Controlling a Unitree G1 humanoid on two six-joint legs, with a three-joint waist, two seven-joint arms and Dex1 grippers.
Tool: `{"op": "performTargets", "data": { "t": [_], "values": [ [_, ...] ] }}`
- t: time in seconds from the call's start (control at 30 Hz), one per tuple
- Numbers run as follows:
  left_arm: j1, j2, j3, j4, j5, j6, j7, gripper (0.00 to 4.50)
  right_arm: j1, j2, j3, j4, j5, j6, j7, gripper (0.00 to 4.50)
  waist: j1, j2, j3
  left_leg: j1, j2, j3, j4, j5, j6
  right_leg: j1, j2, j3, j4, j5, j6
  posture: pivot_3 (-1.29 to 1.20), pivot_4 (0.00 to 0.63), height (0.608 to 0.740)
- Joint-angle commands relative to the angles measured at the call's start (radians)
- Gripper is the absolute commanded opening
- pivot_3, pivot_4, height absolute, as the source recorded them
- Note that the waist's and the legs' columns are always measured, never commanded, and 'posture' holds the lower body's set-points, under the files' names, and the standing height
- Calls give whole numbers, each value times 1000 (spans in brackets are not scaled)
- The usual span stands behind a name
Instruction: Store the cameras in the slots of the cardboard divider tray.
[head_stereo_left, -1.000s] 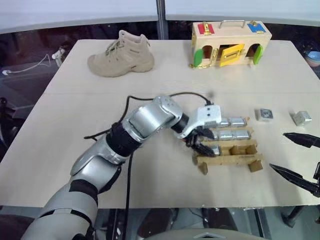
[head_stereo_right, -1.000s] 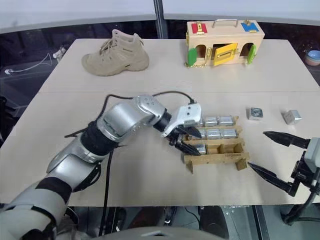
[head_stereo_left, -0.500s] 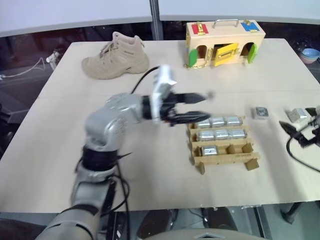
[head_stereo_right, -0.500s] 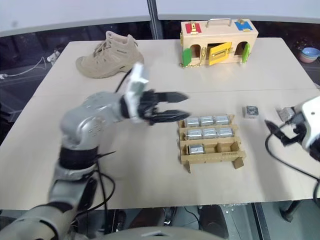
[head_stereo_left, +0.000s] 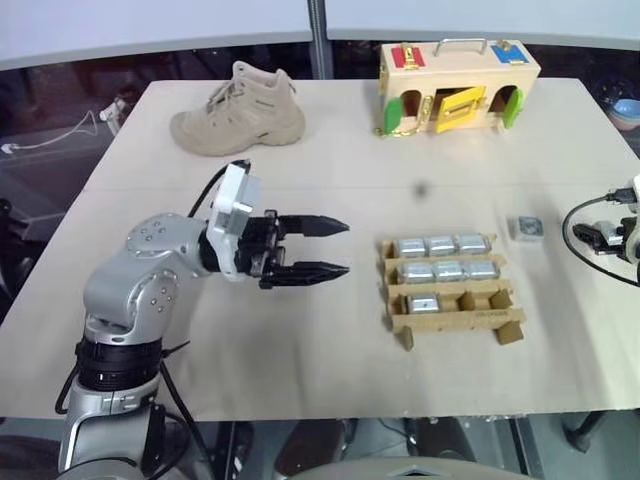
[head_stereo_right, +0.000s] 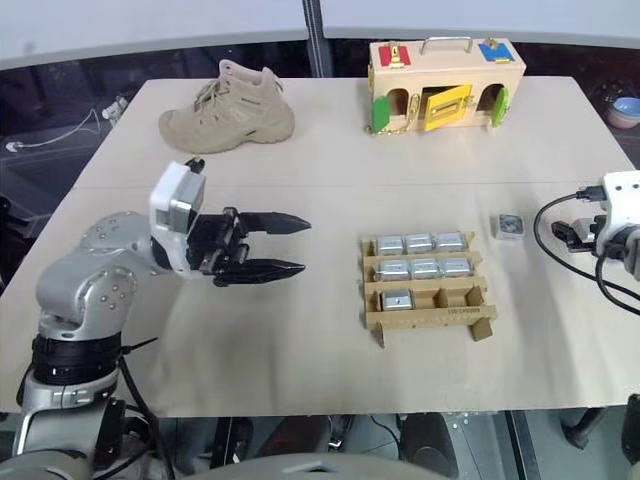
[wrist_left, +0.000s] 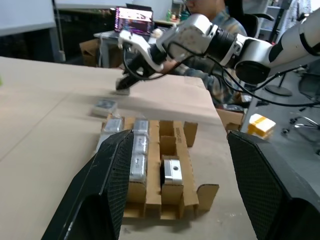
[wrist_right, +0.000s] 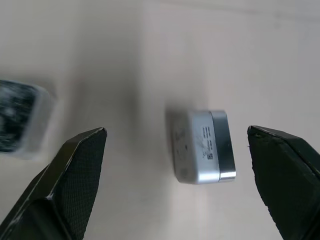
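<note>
— Since a second ago the left gripper (head_stereo_left: 330, 248) has pulled away from the cardboard divider tray (head_stereo_left: 455, 318) and now hangs above bare desk (head_stereo_left: 300, 340), well to the tray's left, pointing level toward it. Its jaws stand apart with nothing between them.

— And the right gripper (wrist_right: 175, 160)?

— It has swung out from the near edge to the far right of the desk. Its jaws are wide apart, straddling a loose camera (wrist_right: 202, 146) that lies on the desk, touching neither finger. A second loose camera (head_stereo_left: 529, 228) lies just beyond the tray's right end.

— How full is the tray?

— Seven cameras are in it: three in the back row (head_stereo_left: 427, 245), three in the middle row (head_stereo_left: 448, 270), and one in the front row's left slot (head_stereo_left: 423, 303). The other two front slots are open.

— Anything else on the desk?

— A tan boot (head_stereo_left: 240, 110) at the far left and a pale wooden box with coloured latches (head_stereo_left: 458, 85) at the far right.
</note>
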Motion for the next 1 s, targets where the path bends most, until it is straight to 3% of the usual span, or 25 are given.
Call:
{"op": "performTargets", "data": {
  "t": [0.03, 0.1, 0.33, 0.5, 0.63, 0.73, 0.83, 1.0],
  "values": [
    [26, 20, 34, -64, -34, -20, 26, 3053, -65, -25, 16, 77, -39, -31, 14, 4500, -5, 0, 0, 0, 0, 0, 0, 0, 0, 0, 0, 0, 0, 0, 0, 0, 150, 740],
    [35, 25, 41, -75, -45, -19, 43, 3128, -88, -24, 33, 124, -55, -44, 21, 3963, -10, 0, 0, 0, 0, 0, 0, 0, 0, 0, 0, 0, 0, 0, 0, 0, 150, 740],
    [39, 21, 41, -67, -34, -35, 114, 3128, -128, -20, 53, 194, -84, -84, 50, 862, -21, 0, 0, 0, 0, 0, 0, 0, 0, 0, 0, 0, 0, 0, 0, 0, 150, 740],
    [44, 17, 20, -71, -17, -54, 159, 3128, -76, -39, 28, 96, -74, -179, 122, 737, -20, 0, 0, 0, 0, 0, 0, 0, 0, 0, 0, 0, 0, 0, 0, 0, 150, 740],
    [60, 10, 19, -72, -17, -62, 188, 3128, 137, -42, -109, -278, 112, -425, 433, 737, -20, 1, 0, -1, 0, 0, -1, 0, 0, -2, 0, 0, 0, 0, 0, 0, 150, 740],
    [80, 5, 21, -73, -20, -73, 200, 3128, 286, -46, -166, -529, 213, -509, 590, 737, -23, 1, 0, -1, 1, 0, -1, -1, -1, -2, 2, 1, 0, 0, 0, 0, 150, 740],
    [94, 4, 24, -69, -32, -75, 201, 3128, 364, -94, -122, -649, 228, -545, 699, 737, -19, 1, 0, 0, 1, 0, 0, -1, -1, 0, 2, 0, 0, 0, 0, 0, 150, 740],
    [147, 39, 46, -58, -61, -87, 129, 3128, 399, -127, -13, -661, 162, -717, 830, 737, -20, 1, 0, 2, 2, 0, 1, -2, -1, 2, 3, 0, 0, 1, 0, 0, 150, 740]
  ]
}}
